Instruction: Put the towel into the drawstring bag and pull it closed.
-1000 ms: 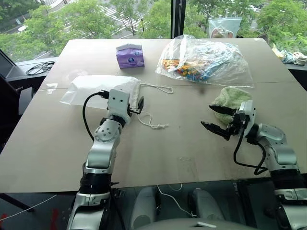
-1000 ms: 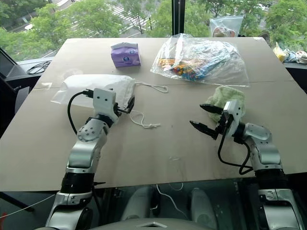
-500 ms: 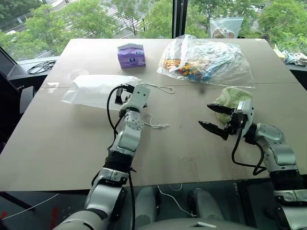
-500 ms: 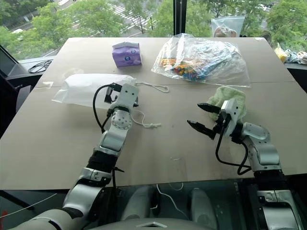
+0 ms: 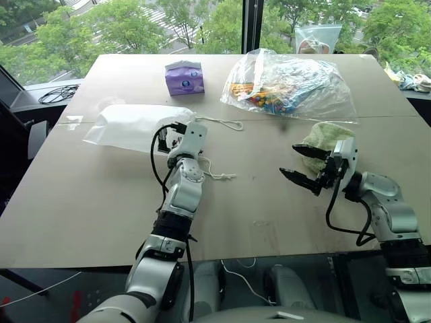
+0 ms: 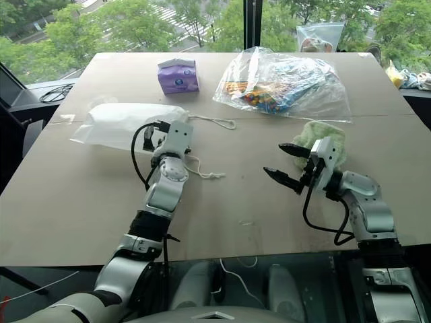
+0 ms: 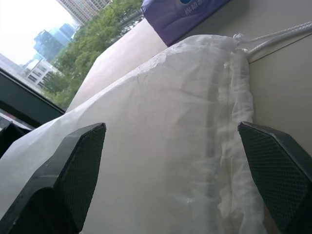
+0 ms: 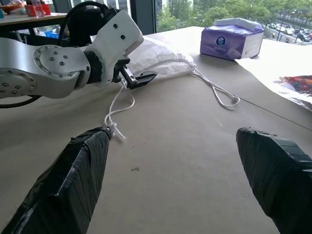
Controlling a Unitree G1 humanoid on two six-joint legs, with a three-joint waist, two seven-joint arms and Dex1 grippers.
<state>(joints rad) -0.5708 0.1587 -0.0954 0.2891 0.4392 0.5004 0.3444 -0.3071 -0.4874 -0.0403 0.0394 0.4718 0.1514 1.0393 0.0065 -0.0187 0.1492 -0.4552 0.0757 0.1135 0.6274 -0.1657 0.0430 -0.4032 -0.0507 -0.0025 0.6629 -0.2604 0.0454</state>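
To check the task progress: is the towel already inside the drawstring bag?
No, the towel lies on the table beside the right gripper, far from the drawstring bag.

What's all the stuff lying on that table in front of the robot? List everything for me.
drawstring bag: one, white, flat on the table's left part, cords trailing toward the middle.
towel: one, pale green, right part of the table, behind the right gripper.
tissue box: one, purple, far left of centre.
clear plastic bag: one, with colourful items inside, far right of centre.
table: one, beige.
left gripper: one, black fingers, open, at the drawstring bag's mouth.
right gripper: one, black fingers, open, above the table before the towel.
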